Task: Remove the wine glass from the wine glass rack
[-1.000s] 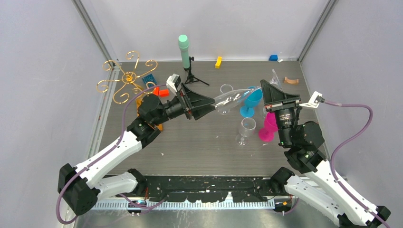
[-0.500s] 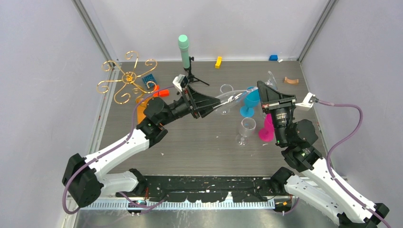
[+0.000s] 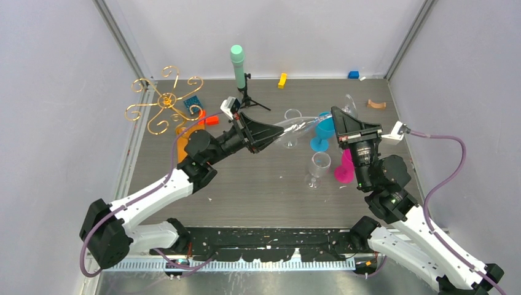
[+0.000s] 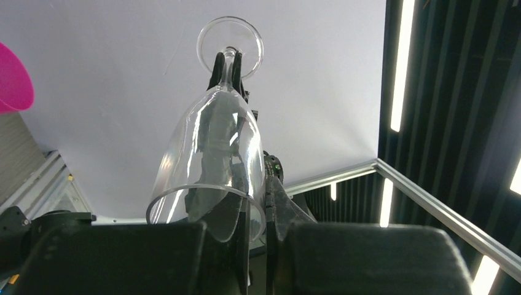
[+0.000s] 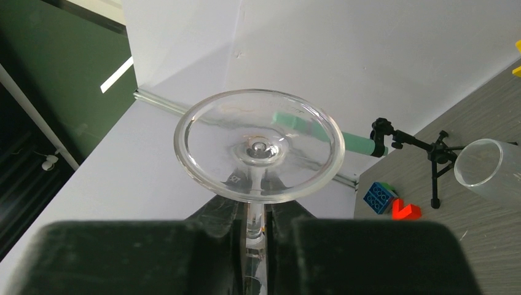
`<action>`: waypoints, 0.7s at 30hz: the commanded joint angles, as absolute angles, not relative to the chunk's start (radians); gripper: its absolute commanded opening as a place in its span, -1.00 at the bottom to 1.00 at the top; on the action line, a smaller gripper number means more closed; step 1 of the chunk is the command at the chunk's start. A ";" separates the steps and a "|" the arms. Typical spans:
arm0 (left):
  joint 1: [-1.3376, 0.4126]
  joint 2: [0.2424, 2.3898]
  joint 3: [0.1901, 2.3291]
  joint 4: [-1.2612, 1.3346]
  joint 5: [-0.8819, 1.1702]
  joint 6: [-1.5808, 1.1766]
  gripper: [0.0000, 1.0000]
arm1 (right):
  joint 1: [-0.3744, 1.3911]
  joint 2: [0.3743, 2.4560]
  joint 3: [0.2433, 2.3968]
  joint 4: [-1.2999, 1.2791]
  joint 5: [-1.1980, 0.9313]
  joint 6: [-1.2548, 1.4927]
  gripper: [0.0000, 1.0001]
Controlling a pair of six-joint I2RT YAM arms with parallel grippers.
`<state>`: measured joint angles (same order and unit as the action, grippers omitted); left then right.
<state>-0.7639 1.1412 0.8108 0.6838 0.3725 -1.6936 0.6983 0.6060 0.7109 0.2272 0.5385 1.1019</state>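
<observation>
Change vs earlier: left arm has pushed further toward the counter's middle and the right gripper [image 3: 338, 114] has edged left to meet it. The wine glass [image 3: 295, 128] between them has barely shifted.
Top view, glass: lies level in the air, right of centre toward the back edge. It is well apart from the wine glass rack [image 3: 164, 101] at the back-left corner, so already off it.
Top view, hold: left gripper [image 3: 274, 130] at the bowl end, right at the stem end. Reads as a handover.
Left wrist: fingers [image 4: 123, 258] nearly closed, pinching the bowl wall at the rim.
Right wrist: fingers [image 5: 123, 258] closed narrowly on the stem. The foot sits just beyond them, likely as a stop against slipping.
</observation>
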 commanded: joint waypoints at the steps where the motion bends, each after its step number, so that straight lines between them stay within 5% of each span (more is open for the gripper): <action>1: -0.764 1.062 0.849 0.660 0.336 -1.577 -1.00 | 0.699 0.601 0.757 0.174 0.534 1.059 -0.48; 3: -0.764 1.038 0.868 0.570 0.327 -1.516 -1.00 | 0.699 0.600 0.772 0.144 0.520 1.041 -0.10; 7: -0.763 0.978 0.922 0.387 0.295 -1.365 -1.00 | 0.699 0.594 0.795 0.095 0.486 1.009 0.21; 21: -0.762 1.171 1.589 -0.880 0.189 -0.561 -1.00 | 0.699 0.523 0.939 -0.304 0.393 0.829 0.37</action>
<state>-0.7639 1.0687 1.4677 -0.4683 0.2214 -0.8265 0.6983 0.5491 0.8722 -0.1780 0.3874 0.9108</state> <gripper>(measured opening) 0.080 0.683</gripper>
